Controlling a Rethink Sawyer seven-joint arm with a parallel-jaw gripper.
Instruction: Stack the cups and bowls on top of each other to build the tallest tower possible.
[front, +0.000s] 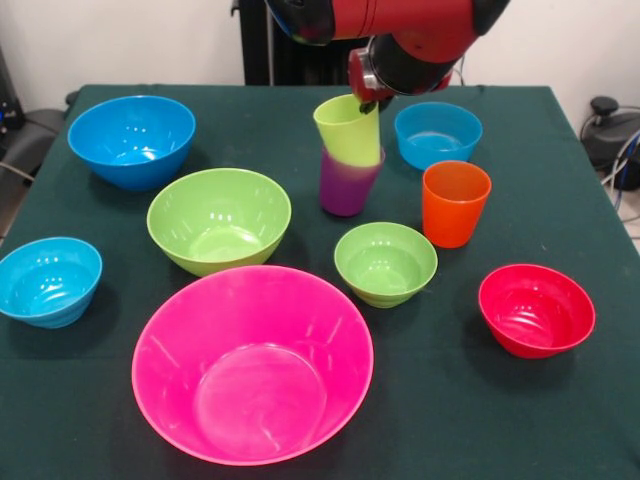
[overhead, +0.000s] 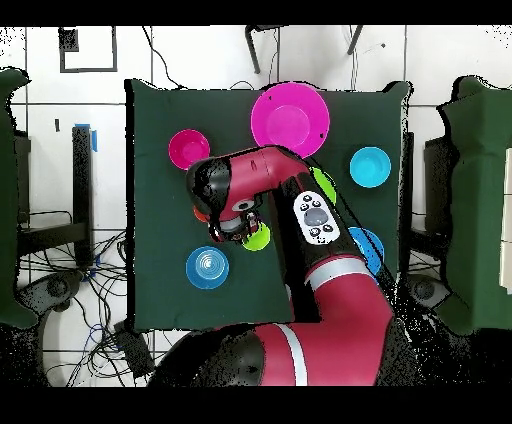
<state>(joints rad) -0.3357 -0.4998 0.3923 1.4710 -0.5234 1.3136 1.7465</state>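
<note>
The lime green cup (front: 347, 128) sits tilted inside the translucent purple cup (front: 346, 186) at the table's middle back. My gripper (front: 370, 103) comes down from above and is shut on the lime cup's far rim; the arm hides most of it. In the overhead view the gripper (overhead: 236, 228) is over the lime cup's rim. The orange cup (front: 455, 203) stands upright just right of the pair. The huge pink bowl (front: 250, 365) lies empty at the front. No bowl is nested in another.
Bowls stand apart around the cups: large green (front: 219, 218), small green (front: 385, 262), small red (front: 536, 309), large blue (front: 131, 139), and small light-blue ones at the left (front: 48, 280) and back right (front: 437, 134). The dark green tablecloth (front: 560, 420) reaches the table's edges.
</note>
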